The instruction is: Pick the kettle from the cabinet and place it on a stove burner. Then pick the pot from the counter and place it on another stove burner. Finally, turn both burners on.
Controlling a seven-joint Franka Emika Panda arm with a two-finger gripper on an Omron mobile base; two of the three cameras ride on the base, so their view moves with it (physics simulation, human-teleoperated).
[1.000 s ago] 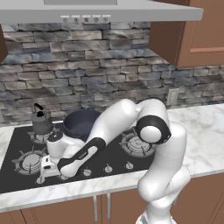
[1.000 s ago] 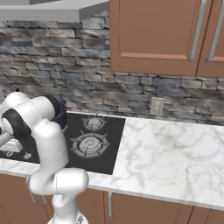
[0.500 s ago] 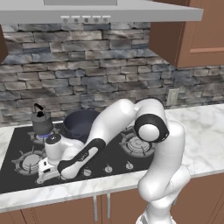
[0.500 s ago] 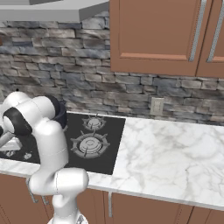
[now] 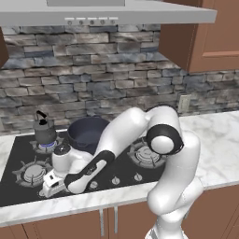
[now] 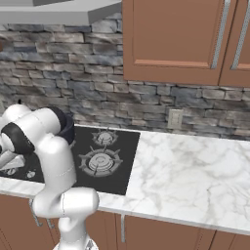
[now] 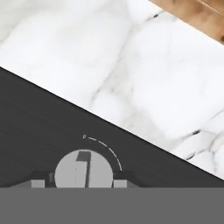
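The dark grey kettle [image 5: 45, 133] stands on the back left burner, with a small blue flame [image 5: 46, 146] under it. Beside it, the wide dark pot [image 5: 87, 134] sits on the back middle burner. My gripper [image 5: 50, 185] is low at the front left edge of the black cooktop [image 5: 14, 189]. In the hand view the gripper [image 7: 79, 183] has its two fingertips on either side of a round grey knob [image 7: 83, 170], shut on it. The front left burner [image 5: 33, 172] is bare.
Three more small knobs [image 5: 115, 180] sit along the cooktop's front. The right burner [image 5: 147, 156] is bare. White marble counter [image 5: 214, 140] runs to the right. Brown wall cabinets [image 6: 185, 39] and a range hood [image 5: 107, 11] hang overhead, and a wall outlet [image 5: 185, 103] is behind.
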